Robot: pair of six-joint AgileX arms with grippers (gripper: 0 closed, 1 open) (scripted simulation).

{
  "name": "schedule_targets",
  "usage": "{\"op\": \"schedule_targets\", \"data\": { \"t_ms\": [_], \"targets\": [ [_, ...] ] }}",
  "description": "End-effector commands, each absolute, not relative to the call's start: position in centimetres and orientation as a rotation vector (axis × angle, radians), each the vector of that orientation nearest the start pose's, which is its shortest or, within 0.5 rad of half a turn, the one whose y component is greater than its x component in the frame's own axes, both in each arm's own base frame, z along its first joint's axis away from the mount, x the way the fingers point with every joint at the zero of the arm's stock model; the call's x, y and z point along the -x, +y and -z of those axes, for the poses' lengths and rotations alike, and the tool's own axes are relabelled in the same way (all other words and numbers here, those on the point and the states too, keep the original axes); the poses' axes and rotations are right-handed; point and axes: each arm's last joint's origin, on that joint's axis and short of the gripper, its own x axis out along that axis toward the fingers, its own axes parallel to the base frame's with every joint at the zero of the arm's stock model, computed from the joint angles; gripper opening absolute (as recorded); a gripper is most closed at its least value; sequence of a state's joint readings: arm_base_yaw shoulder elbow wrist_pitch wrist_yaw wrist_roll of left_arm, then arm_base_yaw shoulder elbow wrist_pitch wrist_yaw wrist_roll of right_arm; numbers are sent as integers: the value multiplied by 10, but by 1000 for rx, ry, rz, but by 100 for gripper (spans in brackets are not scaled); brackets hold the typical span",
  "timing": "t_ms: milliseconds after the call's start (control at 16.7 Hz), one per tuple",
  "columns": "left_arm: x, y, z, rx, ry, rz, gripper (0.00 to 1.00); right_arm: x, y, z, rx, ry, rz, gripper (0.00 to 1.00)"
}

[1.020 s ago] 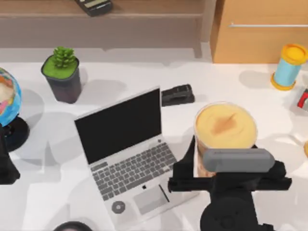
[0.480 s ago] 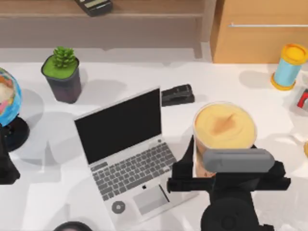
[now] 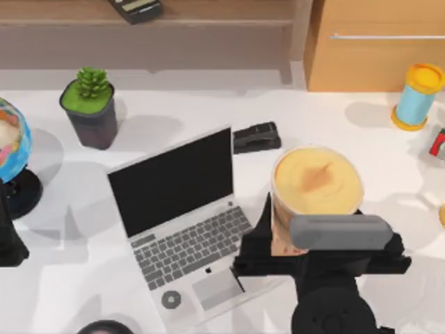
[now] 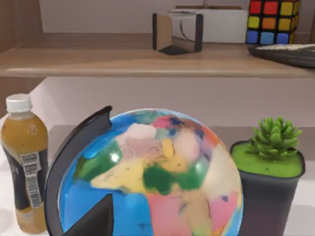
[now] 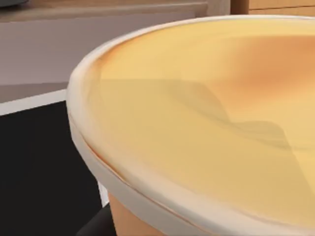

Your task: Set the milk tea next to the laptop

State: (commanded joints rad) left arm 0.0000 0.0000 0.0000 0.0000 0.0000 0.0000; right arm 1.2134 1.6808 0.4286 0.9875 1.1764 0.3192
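My right jaws (image 3: 316,256) are clamped on the milk tea (image 3: 316,182), and I take it for a tall, top-heavy load: a thin translucent cup that would likely flex or buckle if I squeezed harder, smooth enough on its tapered wall to slide downward through a loose hold, and full of drink under a creamy top that could slop if I tilted or jerked it. The sensible place to hold such a cup is on the side wall below the wide rim, where the taper lets the rim act as a stop, and that is about where I have it; from above, the rim overhangs my wrist and the black finger bars stretch out to either side beneath it, so I cannot see the actual contact on the wall. In my right wrist view the cup's rim and yellow top (image 5: 206,123) sit close under the camera, upright as far as I can judge, with the black laptop screen (image 5: 39,167) behind it. The cup is just beside the right edge of the laptop (image 3: 182,229), by the keyboard half, with the stapler (image 3: 256,137) a little farther back on the tabletop (image 3: 327,115). Whether the cup's base is down on the tabletop I cannot tell. My left arm is parked at the left edge beside the globe (image 3: 12,147), its wrist camera facing the globe (image 4: 147,172).
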Motion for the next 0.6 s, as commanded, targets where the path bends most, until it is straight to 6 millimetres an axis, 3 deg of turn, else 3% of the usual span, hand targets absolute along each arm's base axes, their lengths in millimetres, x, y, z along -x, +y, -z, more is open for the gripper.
{"op": "schedule_targets", "data": {
  "t_ms": [600],
  "targets": [
    [-106,-1,-160,0,0,0,100,-121,235,-104,-37,96,6,0]
  ]
}}
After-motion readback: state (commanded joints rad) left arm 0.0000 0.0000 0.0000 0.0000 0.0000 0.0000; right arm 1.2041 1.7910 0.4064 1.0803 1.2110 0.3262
